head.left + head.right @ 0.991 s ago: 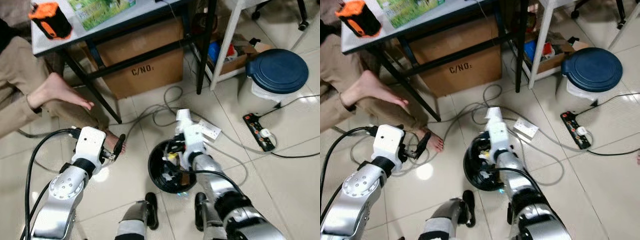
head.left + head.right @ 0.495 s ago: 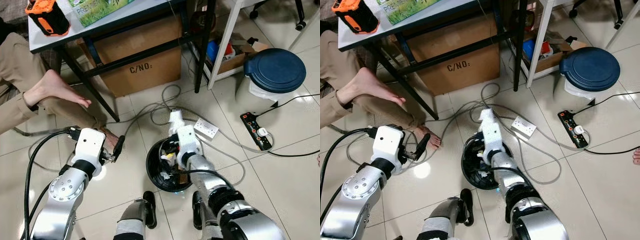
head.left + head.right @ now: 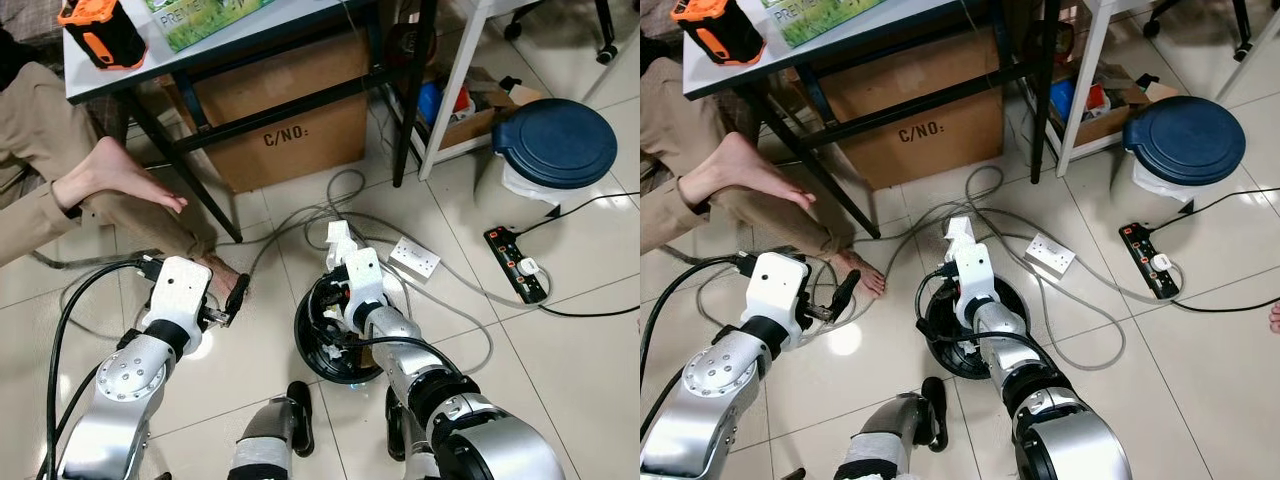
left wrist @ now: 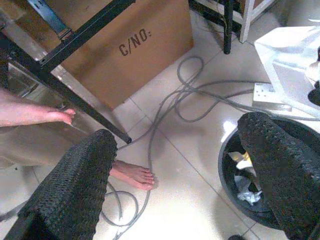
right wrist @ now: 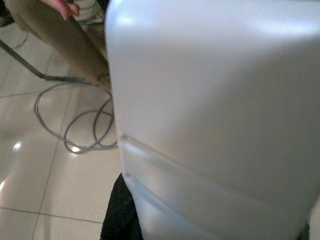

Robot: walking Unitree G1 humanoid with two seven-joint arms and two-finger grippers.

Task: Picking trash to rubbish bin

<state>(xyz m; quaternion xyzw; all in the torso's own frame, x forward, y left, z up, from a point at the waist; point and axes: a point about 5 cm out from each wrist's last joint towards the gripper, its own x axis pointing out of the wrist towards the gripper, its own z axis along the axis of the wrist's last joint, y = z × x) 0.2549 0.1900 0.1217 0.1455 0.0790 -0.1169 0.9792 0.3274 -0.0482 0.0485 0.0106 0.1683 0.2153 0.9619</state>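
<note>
Small black rubbish bin [image 3: 318, 345] sits on the tiled floor [image 3: 560, 370] between the robot's arms — inside it, crumpled white and yellowish trash [image 4: 243, 172], paper scraps and wrappers. Second container: a white bin w/ a dark blue lid [image 3: 556, 140], lid down, well apart to the robot's right, beside a black power strip [image 3: 516, 262]. A cardboard box [image 3: 290, 125] marked "C/NO:" stands under the table [image 3: 230, 40].

Right gripper [image 3: 345, 290] is at the black bin's far rim, wrist housing over the opening; fingers mostly hidden (right wrist view is mostly the white plastic object they grip). Left gripper [image 4: 185, 180] hangs over the floor just left of the bin, fingers spread apart, nothing between them.

Vs. 1 s ago: the right arm has swung toward the robot's left across the bin — then the wrist housing stood over the bin's right side. Left arm about unchanged. A person's bare feet [image 3: 120, 180] and grey cables [image 3: 340, 215] lie near the box.
</note>
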